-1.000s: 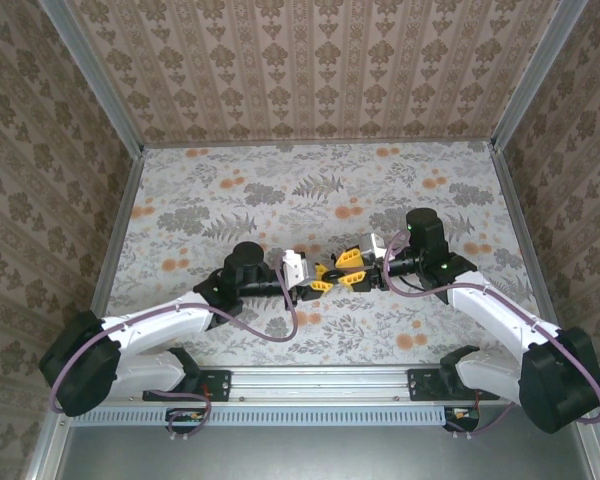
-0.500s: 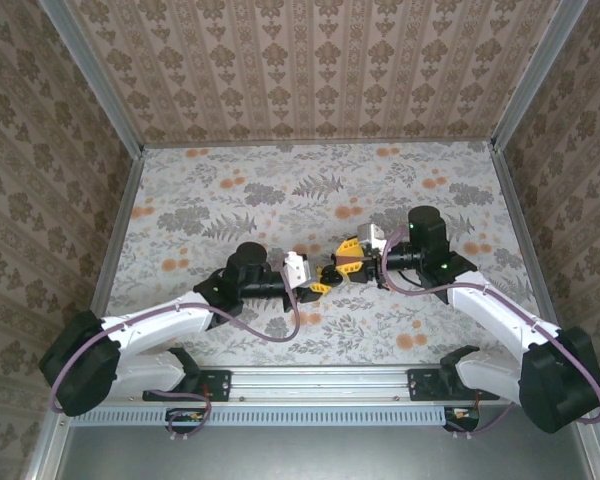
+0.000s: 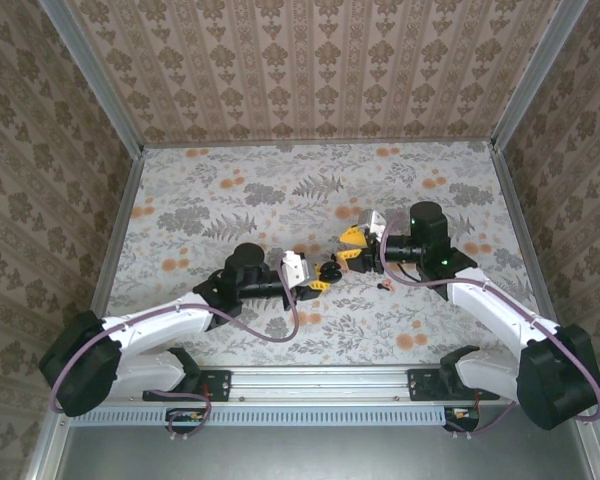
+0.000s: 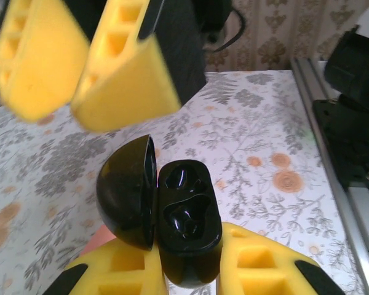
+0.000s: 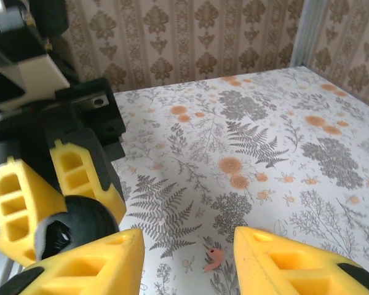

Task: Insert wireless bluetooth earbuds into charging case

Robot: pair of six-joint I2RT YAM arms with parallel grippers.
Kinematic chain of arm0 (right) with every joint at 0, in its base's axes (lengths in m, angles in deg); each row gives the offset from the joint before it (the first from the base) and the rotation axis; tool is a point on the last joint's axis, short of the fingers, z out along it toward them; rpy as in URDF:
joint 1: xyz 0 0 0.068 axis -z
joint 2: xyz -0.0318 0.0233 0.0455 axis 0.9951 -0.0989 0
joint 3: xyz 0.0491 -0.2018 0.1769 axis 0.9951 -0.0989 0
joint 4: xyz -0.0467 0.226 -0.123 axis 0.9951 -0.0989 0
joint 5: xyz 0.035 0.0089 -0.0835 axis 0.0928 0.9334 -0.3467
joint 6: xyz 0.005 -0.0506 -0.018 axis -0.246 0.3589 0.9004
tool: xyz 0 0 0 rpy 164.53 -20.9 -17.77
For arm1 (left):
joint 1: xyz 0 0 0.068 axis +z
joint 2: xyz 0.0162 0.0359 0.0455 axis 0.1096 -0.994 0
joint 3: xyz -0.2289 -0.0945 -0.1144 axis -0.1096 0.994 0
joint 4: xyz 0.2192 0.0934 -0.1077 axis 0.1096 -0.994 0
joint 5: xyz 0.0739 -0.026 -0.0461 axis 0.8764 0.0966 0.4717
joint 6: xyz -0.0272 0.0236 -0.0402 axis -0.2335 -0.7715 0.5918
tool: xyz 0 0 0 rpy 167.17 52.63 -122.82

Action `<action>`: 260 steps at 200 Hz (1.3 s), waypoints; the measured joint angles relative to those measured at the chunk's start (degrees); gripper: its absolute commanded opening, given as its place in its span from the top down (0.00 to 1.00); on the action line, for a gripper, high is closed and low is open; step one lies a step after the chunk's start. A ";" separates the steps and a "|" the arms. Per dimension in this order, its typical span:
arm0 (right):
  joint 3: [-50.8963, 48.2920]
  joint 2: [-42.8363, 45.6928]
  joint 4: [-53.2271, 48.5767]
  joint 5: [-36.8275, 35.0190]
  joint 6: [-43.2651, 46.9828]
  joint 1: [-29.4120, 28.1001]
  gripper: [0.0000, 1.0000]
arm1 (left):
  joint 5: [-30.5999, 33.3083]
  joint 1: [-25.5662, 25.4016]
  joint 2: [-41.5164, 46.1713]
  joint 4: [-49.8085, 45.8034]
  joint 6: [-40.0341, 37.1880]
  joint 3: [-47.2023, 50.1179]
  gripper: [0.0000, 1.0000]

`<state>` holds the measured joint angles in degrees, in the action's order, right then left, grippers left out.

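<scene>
Left pincer (image 4: 187,267) is clenched on the open dark case (image 4: 187,215) at lower centre of the left wrist view. The lid is swung to the left and the wells face up; I cannot tell whether either well is filled. Right pincer (image 5: 187,244) hangs released and empty over a pinkish curved trinket lying on the counter (image 5: 264,141), bottom centre of the right wrist view. The step looks like fetching an earbud. Best to drop straight over it, pinch across its body, and hold the case level until it seats.
</scene>
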<state>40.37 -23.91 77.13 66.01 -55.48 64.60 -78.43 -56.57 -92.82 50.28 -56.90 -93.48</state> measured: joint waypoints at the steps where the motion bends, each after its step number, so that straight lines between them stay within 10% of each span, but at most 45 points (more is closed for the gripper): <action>1: 0.22 0.00 -0.35 -0.22 -0.26 0.00 0.54 | 0.11 0.07 0.00 0.04 0.07 0.07 0.85; 125: 22.25 -14.23 -42.29 -25.94 -17.14 0.09 0.53 | 17.88 2.43 -0.35 -1.14 7.28 4.98 0.86; 260: 45.92 -44.59 -54.53 -35.74 -23.56 -8.35 0.58 | 22.77 4.31 4.70 -5.64 9.84 7.28 0.86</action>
<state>86.29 -68.50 22.59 30.28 -79.04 56.25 -55.66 -52.27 -88.12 44.64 -47.06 -86.20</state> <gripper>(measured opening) 0.425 0.192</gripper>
